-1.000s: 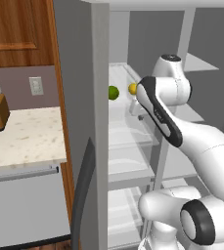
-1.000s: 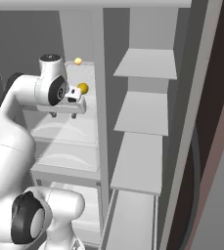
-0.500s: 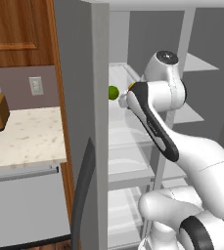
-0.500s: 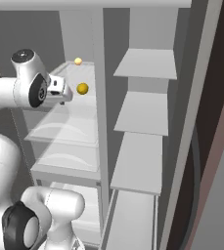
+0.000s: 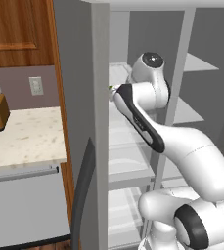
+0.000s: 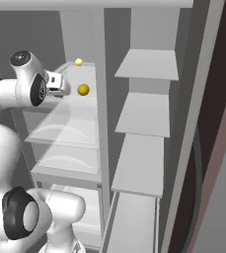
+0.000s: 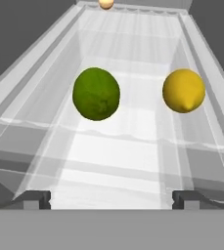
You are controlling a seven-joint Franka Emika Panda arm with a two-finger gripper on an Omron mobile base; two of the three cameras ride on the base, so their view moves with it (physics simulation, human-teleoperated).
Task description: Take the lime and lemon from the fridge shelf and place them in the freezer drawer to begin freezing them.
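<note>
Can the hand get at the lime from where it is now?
Probably yes. In the hand view the hand is open and faces the lime on the glass shelf, with nothing between them. The lemon sits apart beside it.

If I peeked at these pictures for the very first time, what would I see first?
Probably the two bright fruits in the hand view: a green lime and a yellow lemon, sitting side by side, apart, on the clear fridge shelf. The open gripper faces them, its fingertips spread wide. You'd also notice the big white robot arm reaching into the grey fridge.
</note>
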